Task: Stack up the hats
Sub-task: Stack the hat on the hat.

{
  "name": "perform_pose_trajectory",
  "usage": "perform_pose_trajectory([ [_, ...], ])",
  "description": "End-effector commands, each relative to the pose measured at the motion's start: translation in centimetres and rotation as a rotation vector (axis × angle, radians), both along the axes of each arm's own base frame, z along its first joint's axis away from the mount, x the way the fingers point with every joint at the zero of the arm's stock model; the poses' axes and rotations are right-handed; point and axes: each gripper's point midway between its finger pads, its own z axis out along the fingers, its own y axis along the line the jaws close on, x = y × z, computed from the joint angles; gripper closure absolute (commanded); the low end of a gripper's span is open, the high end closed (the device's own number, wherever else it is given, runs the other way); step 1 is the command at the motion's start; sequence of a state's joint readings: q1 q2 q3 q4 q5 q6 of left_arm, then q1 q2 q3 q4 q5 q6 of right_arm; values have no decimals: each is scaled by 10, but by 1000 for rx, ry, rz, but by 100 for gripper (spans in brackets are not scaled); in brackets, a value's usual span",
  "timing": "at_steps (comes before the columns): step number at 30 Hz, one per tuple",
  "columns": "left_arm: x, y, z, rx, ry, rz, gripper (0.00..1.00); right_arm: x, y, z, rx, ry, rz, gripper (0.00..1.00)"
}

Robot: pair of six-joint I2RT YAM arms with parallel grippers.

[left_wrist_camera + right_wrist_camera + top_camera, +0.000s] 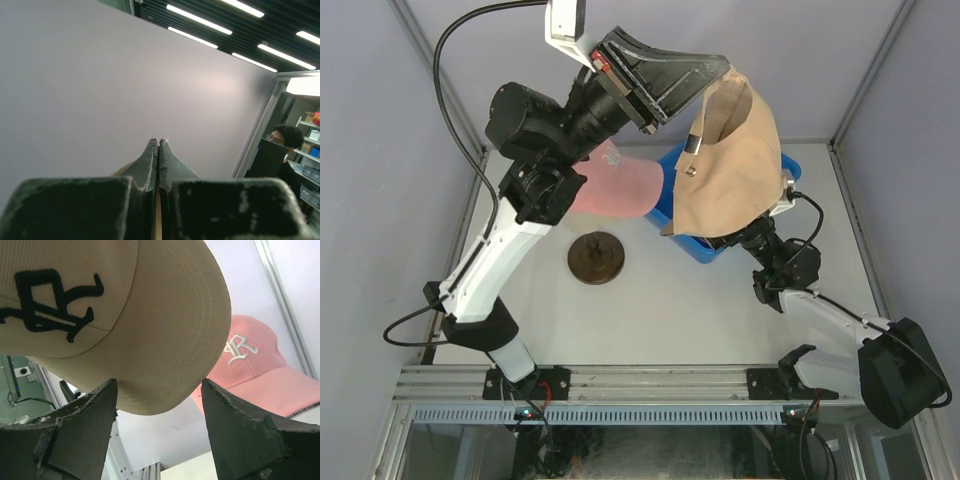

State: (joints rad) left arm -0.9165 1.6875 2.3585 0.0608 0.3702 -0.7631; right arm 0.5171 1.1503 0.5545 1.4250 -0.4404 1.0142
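Note:
A tan hat (730, 165) hangs high over the table, pinched at its back edge by my left gripper (712, 82). In the left wrist view that gripper (158, 143) is shut, with a strip of tan fabric (158, 220) between its jaws. A pink hat (620, 190) with a white logo sits to the left of the bin, partly behind my left arm. My right gripper (159, 385) is open below the tan hat (150, 315), whose brim dips between the fingertips (107, 390) without touching them. The pink hat (255, 360) lies beyond. In the top view the right gripper is hidden under the tan hat.
A blue bin (672, 215) stands at mid-table, mostly covered by the hanging hat. A round brown base (596, 257) lies on the table left of centre. Grey walls and frame posts close in the table on three sides.

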Motion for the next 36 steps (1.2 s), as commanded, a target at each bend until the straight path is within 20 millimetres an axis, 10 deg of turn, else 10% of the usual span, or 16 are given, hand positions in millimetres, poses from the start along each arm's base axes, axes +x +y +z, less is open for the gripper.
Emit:
perform_pose_trajectory([
  [1, -13, 28, 35, -135, -59, -24, 100, -21, 1, 38, 69, -113, 48, 33],
  [20, -26, 76, 56, -237, -104, -92, 100, -10, 58, 52, 98, -76, 160, 33],
  [36, -19, 94, 32, -258, -62, -52, 100, -9, 56, 71, 148, -93, 149, 33],
])
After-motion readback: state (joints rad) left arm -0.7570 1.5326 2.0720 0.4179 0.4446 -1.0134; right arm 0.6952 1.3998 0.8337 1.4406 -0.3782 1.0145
